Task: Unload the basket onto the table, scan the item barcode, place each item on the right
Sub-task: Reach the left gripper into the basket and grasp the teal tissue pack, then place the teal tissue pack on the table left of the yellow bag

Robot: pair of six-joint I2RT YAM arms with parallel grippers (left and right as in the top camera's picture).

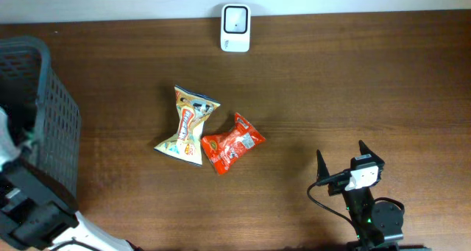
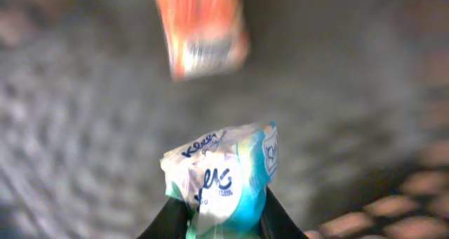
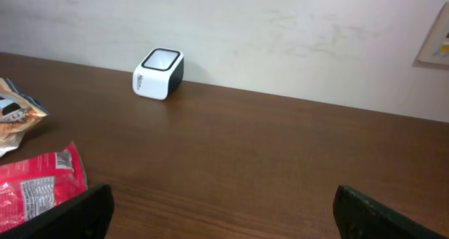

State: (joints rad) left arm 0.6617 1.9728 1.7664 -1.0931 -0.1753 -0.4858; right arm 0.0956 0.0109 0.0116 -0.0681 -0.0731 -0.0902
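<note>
L gripper (image 2: pixel 223 221): fingers clamped on lower end of white-blue packet (image 2: pixel 221 170), inside basket (image 1: pixel 53 122) at left edge of table (image 1: pixel 368 74). Packet long axis runs straight out from the fingers. An orange packet (image 2: pixel 202 32) lies beyond it. Scanner (image 1: pixel 235 28) sits at mid back edge, well apart from the basket, to its right and further back. R gripper (image 1: pixel 341 157): jaws wide, empty, near front-right corner. It is nearer the scanner, but L has the item. Barcode face: cannot tell, view blurred.
</note>
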